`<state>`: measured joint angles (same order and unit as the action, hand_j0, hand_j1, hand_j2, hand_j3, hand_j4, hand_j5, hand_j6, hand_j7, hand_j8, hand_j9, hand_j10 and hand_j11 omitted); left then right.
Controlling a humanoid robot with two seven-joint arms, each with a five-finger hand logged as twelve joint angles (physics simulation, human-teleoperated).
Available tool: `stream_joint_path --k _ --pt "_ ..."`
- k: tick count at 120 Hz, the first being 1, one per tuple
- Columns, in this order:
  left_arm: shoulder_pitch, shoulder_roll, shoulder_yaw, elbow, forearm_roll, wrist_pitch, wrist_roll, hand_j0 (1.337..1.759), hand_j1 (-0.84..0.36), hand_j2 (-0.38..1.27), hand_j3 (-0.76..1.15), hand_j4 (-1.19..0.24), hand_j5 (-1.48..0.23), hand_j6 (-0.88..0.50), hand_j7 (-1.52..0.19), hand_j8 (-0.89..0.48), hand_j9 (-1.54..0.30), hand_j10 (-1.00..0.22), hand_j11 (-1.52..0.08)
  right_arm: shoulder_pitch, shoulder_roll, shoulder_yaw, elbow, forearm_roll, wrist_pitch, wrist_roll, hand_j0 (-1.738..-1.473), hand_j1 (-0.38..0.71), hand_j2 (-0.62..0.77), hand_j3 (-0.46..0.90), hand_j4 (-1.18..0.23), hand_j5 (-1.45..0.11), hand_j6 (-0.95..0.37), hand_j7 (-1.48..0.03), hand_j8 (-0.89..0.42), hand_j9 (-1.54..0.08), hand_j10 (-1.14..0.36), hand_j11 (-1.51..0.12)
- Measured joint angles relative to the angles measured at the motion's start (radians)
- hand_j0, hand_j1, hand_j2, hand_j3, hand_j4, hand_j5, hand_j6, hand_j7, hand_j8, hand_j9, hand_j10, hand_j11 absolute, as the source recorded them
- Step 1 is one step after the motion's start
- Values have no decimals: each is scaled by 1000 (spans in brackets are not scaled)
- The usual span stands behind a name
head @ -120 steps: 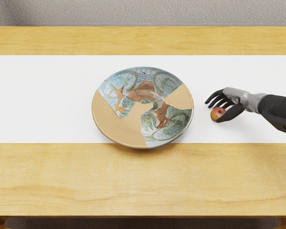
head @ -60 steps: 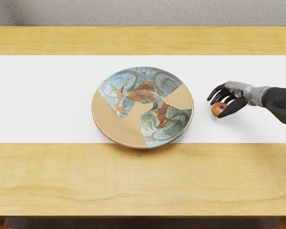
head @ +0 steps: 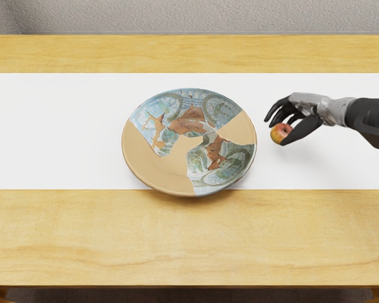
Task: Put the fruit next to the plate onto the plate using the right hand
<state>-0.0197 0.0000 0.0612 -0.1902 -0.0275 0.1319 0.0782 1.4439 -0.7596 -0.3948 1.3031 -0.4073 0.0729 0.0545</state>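
The right hand (head: 295,118), dark fingers curled, grips the small red-yellow fruit (head: 280,133) just right of the round patterned ceramic plate (head: 141,165) (mid-carry, it seems). Next it must cross the rim leftward, then release.

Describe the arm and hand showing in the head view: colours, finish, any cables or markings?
The right hand has black, jointed fingers and a silver-grey metallic back and wrist. Its forearm is a smooth, dark charcoal casing. No cables or markings show. The left arm is out of view.
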Motion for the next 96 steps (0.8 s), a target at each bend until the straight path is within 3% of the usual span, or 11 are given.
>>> stream_joint_path --k 24,96 --pt "1 0 0 0 0 0 0 1658 339 2 0 -9 -11 -9 -11 -9 -11 -9 -11 42 12 -3 34 17 0 -14 -1657 253 72 0 -566 -765 -576 -749 -390 -753 -456 -754" --pt "0 0 0 0 0 0 0 1658 339 2 0 -9 -11 -9 -11 -9 -11 -9 -11 106 195 -18 40 138 -80 -55 -1657 256 63 0 -569 -775 -580 -756 -374 -761 -440 -762"
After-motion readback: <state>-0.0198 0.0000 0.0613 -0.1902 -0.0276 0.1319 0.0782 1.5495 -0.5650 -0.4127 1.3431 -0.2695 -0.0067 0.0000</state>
